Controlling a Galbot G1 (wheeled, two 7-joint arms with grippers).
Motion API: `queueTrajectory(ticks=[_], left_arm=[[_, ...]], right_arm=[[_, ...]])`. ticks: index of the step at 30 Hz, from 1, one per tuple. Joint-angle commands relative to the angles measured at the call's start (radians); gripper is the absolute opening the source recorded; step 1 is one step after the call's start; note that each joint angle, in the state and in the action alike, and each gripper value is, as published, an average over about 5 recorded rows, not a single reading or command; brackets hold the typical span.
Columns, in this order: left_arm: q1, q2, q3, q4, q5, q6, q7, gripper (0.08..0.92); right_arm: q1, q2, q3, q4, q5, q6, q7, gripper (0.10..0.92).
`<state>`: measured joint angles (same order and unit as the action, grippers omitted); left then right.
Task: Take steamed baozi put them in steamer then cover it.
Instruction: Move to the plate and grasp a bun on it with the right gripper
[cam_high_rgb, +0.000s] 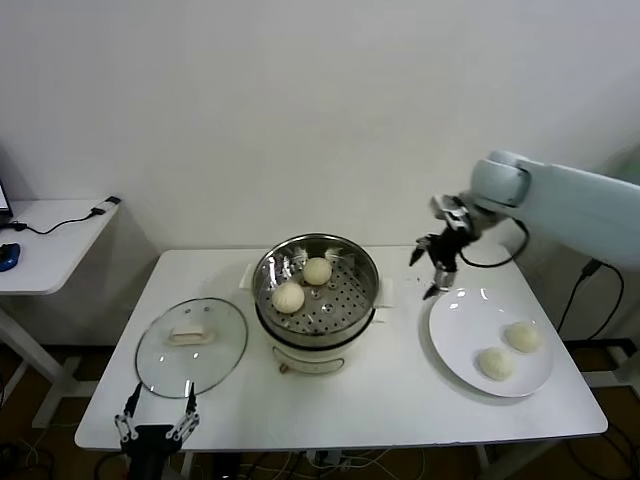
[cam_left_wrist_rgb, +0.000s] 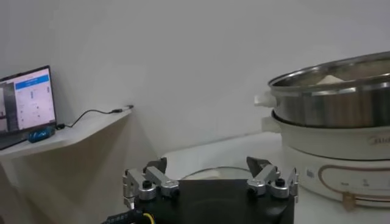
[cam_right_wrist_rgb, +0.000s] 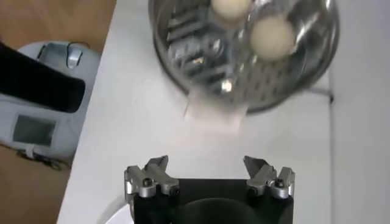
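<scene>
The steel steamer (cam_high_rgb: 316, 262) on its white base stands mid-table with two cream baozi (cam_high_rgb: 288, 297) (cam_high_rgb: 317, 271) on its perforated tray. In the right wrist view the steamer (cam_right_wrist_rgb: 304, 85) holds the same baozi (cam_right_wrist_rgb: 273, 35). Two more baozi (cam_high_rgb: 522, 336) (cam_high_rgb: 495, 363) lie on the white plate (cam_high_rgb: 460, 325) at the right. My right gripper (cam_high_rgb: 434, 268) is open and empty, in the air between steamer and plate (cam_right_wrist_rgb: 207, 165). My left gripper (cam_high_rgb: 157, 412) is open and empty at the table's front left edge (cam_left_wrist_rgb: 209, 167), near the glass lid (cam_high_rgb: 192, 346).
The glass lid lies flat on the table left of the steamer. A side desk (cam_high_rgb: 45, 245) with cables and a blue mouse stands at the far left; a laptop (cam_left_wrist_rgb: 27, 103) shows on it in the left wrist view. A wall is close behind the table.
</scene>
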<state>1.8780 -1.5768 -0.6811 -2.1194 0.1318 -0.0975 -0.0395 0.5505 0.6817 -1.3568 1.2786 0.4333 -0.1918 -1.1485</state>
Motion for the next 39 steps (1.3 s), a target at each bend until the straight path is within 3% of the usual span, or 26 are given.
queueTrajectory(ticks=[1, 10, 30, 39], left_arm=[[0.003, -0.005, 0.0, -0.002, 0.01, 0.003, 0.003, 0.823], [-0.002, -0.018, -0.003, -0.01, 0.025, 0.009, 0.003, 0.823], [-0.009, -0.024, -0.004, -0.019, 0.008, 0.019, 0.004, 0.823], [-0.012, -0.024, -0.001, -0.016, 0.015, 0.021, 0.002, 0.823]], right_arm=[[-0.401, -0.212, 0.306, -0.022, -0.31, 0.05, -0.015, 0.823], [-0.573, -0.16, 0.444, -0.111, -0.424, 0.079, -0.022, 0.823], [-0.595, -0.075, 0.465, -0.204, -0.459, 0.081, -0.024, 0.823], [-0.572, -0.074, 0.467, -0.209, -0.451, 0.107, -0.045, 0.733]])
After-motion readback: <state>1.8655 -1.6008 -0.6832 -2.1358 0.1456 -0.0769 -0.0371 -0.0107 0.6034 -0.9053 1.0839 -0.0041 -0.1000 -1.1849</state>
